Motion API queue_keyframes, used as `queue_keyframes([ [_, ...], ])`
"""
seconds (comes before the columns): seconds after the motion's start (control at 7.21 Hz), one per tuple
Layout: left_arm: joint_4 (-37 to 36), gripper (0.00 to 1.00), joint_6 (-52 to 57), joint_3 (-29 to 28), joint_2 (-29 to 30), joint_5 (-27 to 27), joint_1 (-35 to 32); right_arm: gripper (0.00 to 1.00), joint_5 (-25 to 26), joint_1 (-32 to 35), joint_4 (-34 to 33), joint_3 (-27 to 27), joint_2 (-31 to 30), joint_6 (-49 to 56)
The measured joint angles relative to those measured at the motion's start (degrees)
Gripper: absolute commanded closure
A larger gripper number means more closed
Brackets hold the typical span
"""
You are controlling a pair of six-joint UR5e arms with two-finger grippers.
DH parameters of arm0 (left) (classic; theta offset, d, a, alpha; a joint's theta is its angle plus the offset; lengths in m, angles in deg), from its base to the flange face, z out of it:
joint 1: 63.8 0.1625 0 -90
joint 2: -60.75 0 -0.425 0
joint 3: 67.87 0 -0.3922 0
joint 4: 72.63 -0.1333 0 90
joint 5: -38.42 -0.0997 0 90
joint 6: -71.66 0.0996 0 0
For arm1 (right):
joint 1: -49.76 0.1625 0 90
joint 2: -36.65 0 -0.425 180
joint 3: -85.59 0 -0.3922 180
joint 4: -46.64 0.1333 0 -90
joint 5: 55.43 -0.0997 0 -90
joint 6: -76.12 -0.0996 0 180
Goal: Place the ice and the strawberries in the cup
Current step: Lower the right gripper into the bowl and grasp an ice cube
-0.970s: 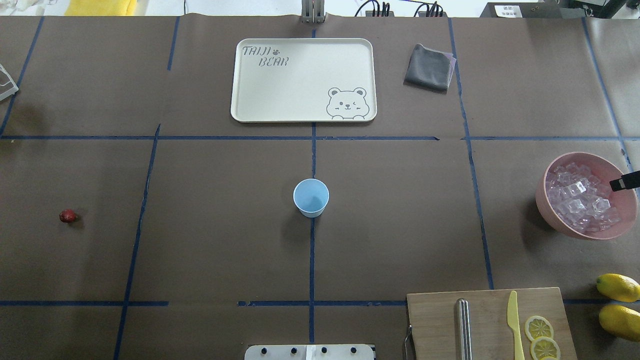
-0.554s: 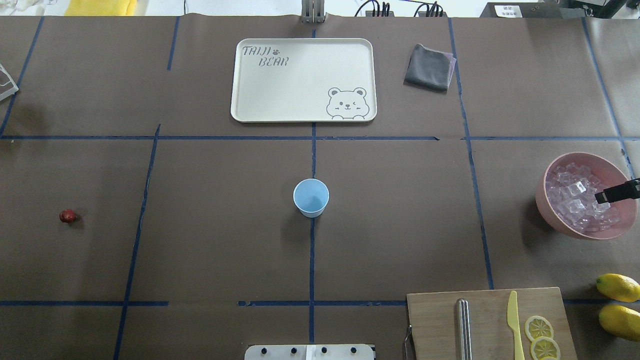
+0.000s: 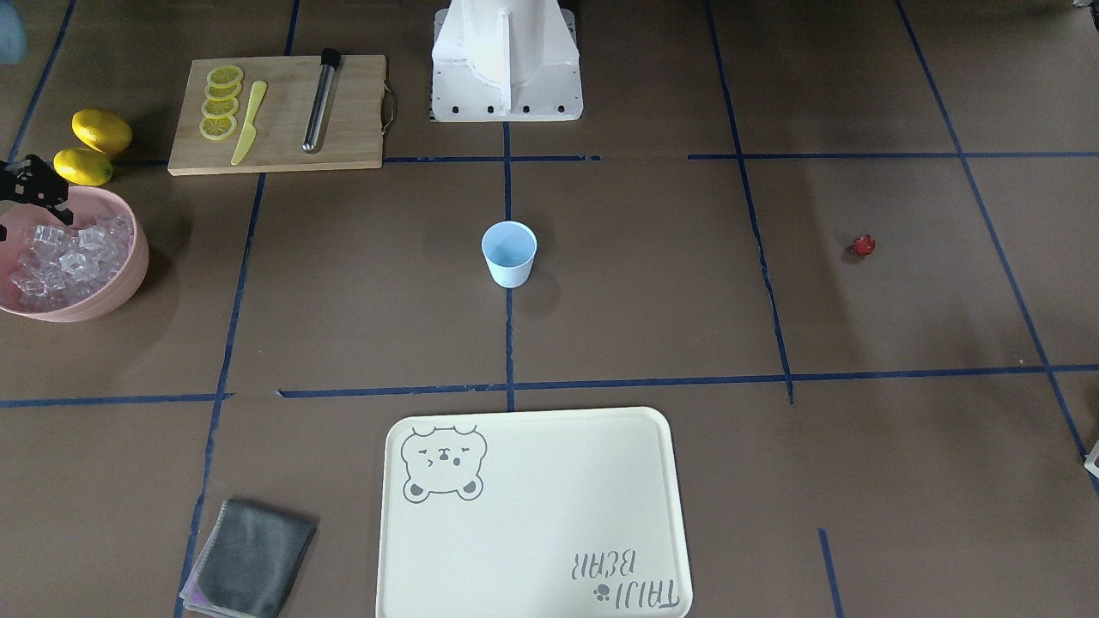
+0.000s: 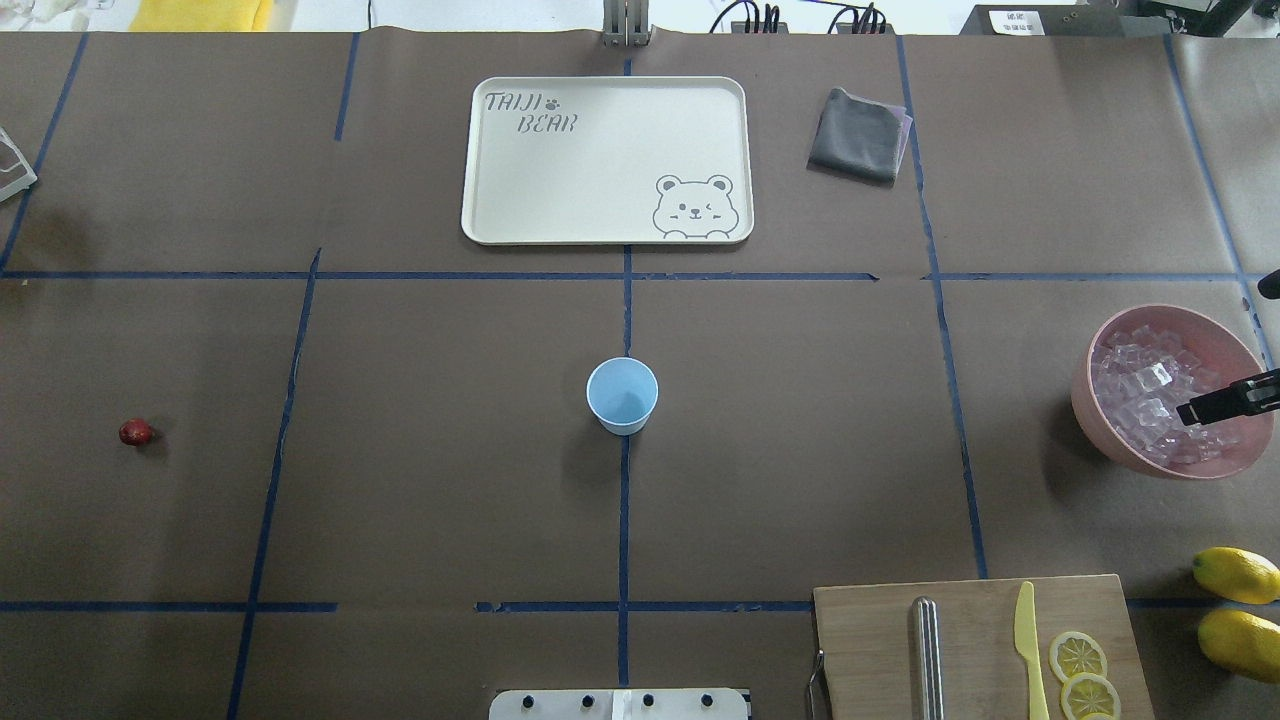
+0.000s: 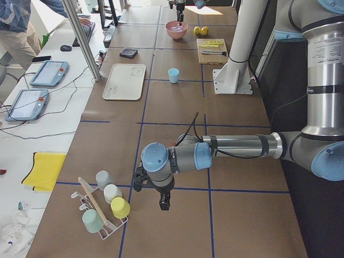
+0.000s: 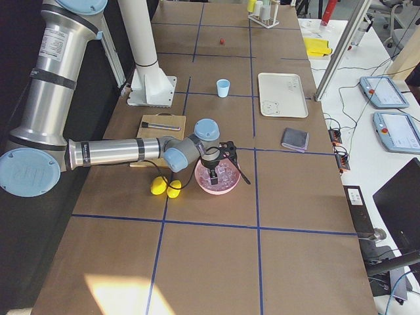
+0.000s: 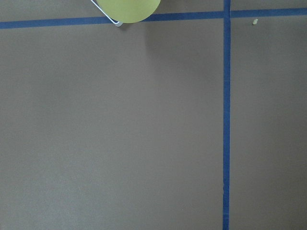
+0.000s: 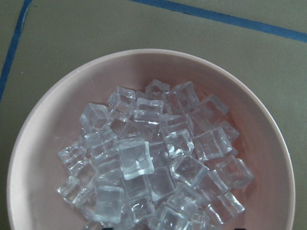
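The light blue cup [image 4: 622,395] stands upright and empty at the table's centre. A single small red strawberry [image 4: 135,432] lies far to its left, on bare paper. Clear ice [image 4: 1150,400] cubes fill the pink bowl [image 4: 1095,440] at the right edge. My right gripper [image 4: 1232,352] hangs open over that bowl, and one black fingertip [image 4: 1192,412] reaches over the cubes. The right wrist view looks straight down on the ice [image 8: 144,158], with nothing gripped. My left gripper [image 5: 164,201] shows only in the exterior left view, high over the table's left end; I cannot tell its state.
A cream tray [image 4: 500,225] and a grey cloth [image 4: 858,135] lie at the back. Front right is a cutting board [image 4: 870,640] with a metal rod, a yellow knife and lemon slices, and beside it are two lemons [image 4: 1238,575]. A cup rack [image 5: 105,207] stands near the left gripper.
The right gripper's black finger has moved further in over the ice in the bowl, and a second dark tip now shows at the right edge. The cup and strawberry have not moved.
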Motion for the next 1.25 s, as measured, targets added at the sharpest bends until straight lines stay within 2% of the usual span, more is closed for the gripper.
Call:
queue_keyframes([
  [0.42,0.0,0.0,0.0,0.0,0.0,0.0,0.0,0.4,0.1,-0.3,-0.2,0.5,0.0,0.0],
  [0.55,0.0,0.0,0.0,0.0,0.0,0.0,0.0,0.67,0.1,-0.3,-0.3,0.5,0.0,0.0],
  [0.69,0.0,0.0,0.0,0.0,0.0,0.0,0.0,0.85,0.1,-0.3,-0.3,0.6,0.0,0.0],
  [0.83,-0.1,0.0,0.0,0.0,0.0,0.0,0.0,0.95,0.0,-0.3,-0.4,0.6,0.0,0.0],
  [1.25,-0.1,0.0,0.0,0.0,0.0,0.0,0.0,0.97,-0.1,0.0,-0.3,0.3,-0.3,0.3],
])
